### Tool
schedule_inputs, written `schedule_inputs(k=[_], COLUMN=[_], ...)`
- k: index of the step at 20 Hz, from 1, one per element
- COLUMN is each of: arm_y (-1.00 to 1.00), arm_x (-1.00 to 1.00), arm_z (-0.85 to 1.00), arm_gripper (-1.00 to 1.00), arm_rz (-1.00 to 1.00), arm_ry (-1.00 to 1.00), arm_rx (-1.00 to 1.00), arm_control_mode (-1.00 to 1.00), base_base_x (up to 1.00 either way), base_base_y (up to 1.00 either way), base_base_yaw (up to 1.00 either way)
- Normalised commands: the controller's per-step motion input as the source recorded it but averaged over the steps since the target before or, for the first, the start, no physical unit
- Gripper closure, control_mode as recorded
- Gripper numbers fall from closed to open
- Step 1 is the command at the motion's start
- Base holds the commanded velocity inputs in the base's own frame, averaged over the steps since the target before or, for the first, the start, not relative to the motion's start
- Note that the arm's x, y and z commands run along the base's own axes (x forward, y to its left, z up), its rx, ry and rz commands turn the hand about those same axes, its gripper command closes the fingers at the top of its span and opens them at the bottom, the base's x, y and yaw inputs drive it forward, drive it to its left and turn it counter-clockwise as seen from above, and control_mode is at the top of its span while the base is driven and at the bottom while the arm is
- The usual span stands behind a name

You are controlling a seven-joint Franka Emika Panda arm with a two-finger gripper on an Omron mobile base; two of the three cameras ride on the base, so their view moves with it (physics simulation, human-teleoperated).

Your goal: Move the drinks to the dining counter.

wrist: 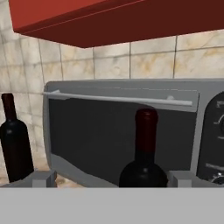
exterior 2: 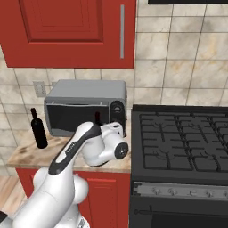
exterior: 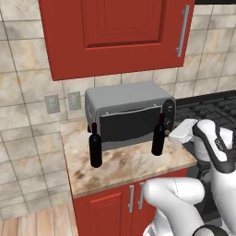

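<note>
**End effector open at the right wine bottle, in front of the toaster oven**

Two black wine bottles stand upright on the marbled surface [exterior: 133,166], narrow stretch backed by tiled wall, red cabinets below and above. Left wine bottle [exterior: 95,145] sits near the toaster oven's front left corner; seen also in right base view [exterior 2: 39,128] and hand view [wrist: 14,142]. Right wine bottle [exterior: 159,135] stands just in front of the oven's right side, near the dials; hand view has it right of center [wrist: 145,153], right base view shows just its neck [exterior 2: 97,118] above the arm.

Grey toaster oven [exterior: 129,113] sits against the wall, door closed, bar handle across the top.

End effector [wrist: 112,178]: fingers apart, one tip on each side of the right bottle's shoulder, not clamped. Left fingertip [wrist: 42,177] and right fingertip [wrist: 183,177] both look clear of the glass; contact can't be confirmed. From the left base view the hand [exterior: 184,130] is just right of that bottle, at about its shoulder height.

Black stove [exterior 2: 182,142] adjoins the surface on the right. Two wall outlets [exterior: 62,102] left of the oven.
</note>
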Motion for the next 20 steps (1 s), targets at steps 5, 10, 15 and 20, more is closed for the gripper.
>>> schedule_inputs(k=[5, 10, 15, 20], arm_y=[0.0, 0.0, 0.0, 0.0], arm_x=[0.4, 0.39, 0.35, 0.29], arm_z=[0.0, 0.0, 0.0, 0.0], arm_gripper=[-1.0, -1.0, -1.0, -1.0], arm_rz=[0.0, 0.0, 0.0, 0.0], arm_ry=[0.0, 0.0, 0.0, -0.01], arm_rx=[0.0, 0.0, 0.0, 0.0], arm_control_mode=[-1.0, -1.0, -1.0, -1.0], base_base_x=[0.0, 0.0, 0.0, 0.0], base_base_y=[0.0, 0.0, 0.0, 0.0], base_base_yaw=[0.0, 0.0, 0.0, 0.0])
